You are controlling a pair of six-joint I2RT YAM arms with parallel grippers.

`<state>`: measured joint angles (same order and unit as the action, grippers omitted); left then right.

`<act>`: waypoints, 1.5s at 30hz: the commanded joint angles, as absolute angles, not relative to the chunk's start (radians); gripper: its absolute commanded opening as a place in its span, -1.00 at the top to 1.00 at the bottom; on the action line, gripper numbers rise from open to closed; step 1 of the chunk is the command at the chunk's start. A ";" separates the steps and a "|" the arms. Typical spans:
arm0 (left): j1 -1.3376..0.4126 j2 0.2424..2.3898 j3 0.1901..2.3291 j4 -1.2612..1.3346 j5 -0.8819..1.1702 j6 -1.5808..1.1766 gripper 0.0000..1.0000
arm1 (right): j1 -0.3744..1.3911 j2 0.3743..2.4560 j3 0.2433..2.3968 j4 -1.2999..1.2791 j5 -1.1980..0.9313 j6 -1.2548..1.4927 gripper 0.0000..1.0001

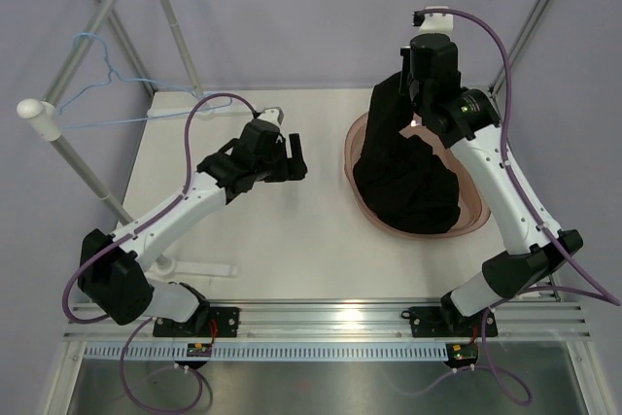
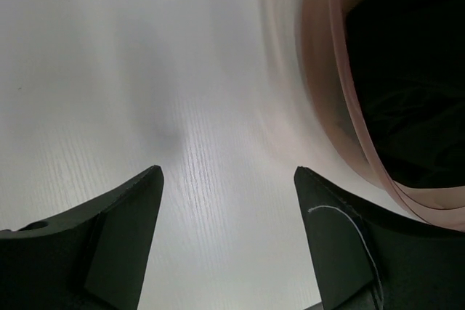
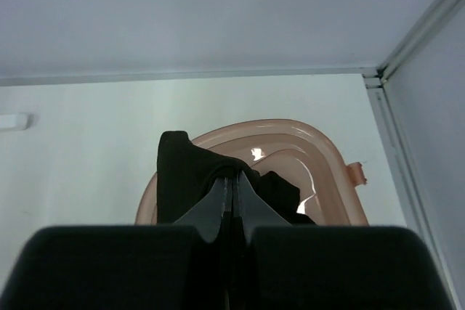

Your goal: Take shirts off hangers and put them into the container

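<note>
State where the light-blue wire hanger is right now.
In the top view, the hanger hangs bare on the grey rack at the far left, beyond the left gripper.

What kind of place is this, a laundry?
Probably a robotics test bench, not a laundry: a left arm and right arm bolted to a metal rail at a white table, with one wire hanger and a pink tub.

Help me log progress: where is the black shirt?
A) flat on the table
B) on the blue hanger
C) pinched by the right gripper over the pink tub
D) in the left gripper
C: the right gripper is shut on the black shirt, which drapes into the pink tub; the blue hanger is bare.
</note>
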<state>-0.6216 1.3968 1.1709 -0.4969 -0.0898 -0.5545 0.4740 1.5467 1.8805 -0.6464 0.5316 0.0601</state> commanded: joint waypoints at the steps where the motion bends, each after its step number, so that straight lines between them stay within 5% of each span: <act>1: -0.637 1.335 1.174 -0.436 -0.064 -0.552 -0.55 | 0.454 1.502 1.853 -0.716 0.659 0.038 1.00; 8: -0.690 1.312 1.163 -0.400 -0.006 -0.525 -0.56 | 0.426 1.399 1.516 -0.643 0.623 0.150 0.98; 10: -0.715 1.301 1.158 -0.393 -0.012 -0.523 -0.57 | 0.425 1.394 1.432 -0.623 0.592 0.205 0.80; 11: -0.724 1.298 1.157 -0.393 -0.014 -0.525 -0.57 | 0.425 1.396 1.367 -0.612 0.581 0.219 0.49; 16: -0.785 1.261 1.129 -0.396 -0.060 -0.517 -0.62 | 0.425 1.342 1.267 -0.575 0.531 0.270 -0.45; 17: -0.791 1.241 1.117 -0.393 -0.067 -0.518 -0.64 | 0.425 1.319 1.270 -0.584 0.520 0.275 -0.89; 18: -0.808 1.227 1.106 -0.390 -0.081 -0.520 -0.73 | 0.426 1.306 1.272 -0.594 0.511 0.285 -0.99; 20: -0.834 1.183 1.062 -0.367 -0.100 -0.523 -0.97 | 0.426 1.266 1.267 -0.604 0.463 0.293 -0.99; 31: -0.943 0.918 0.760 -0.190 -0.175 -0.567 -0.97 | 0.455 1.011 1.066 -0.560 0.074 0.333 -0.99; 45: -1.255 0.592 0.583 -0.166 -0.458 -0.554 -0.97 | 0.816 0.769 0.925 -0.554 0.235 0.437 -0.99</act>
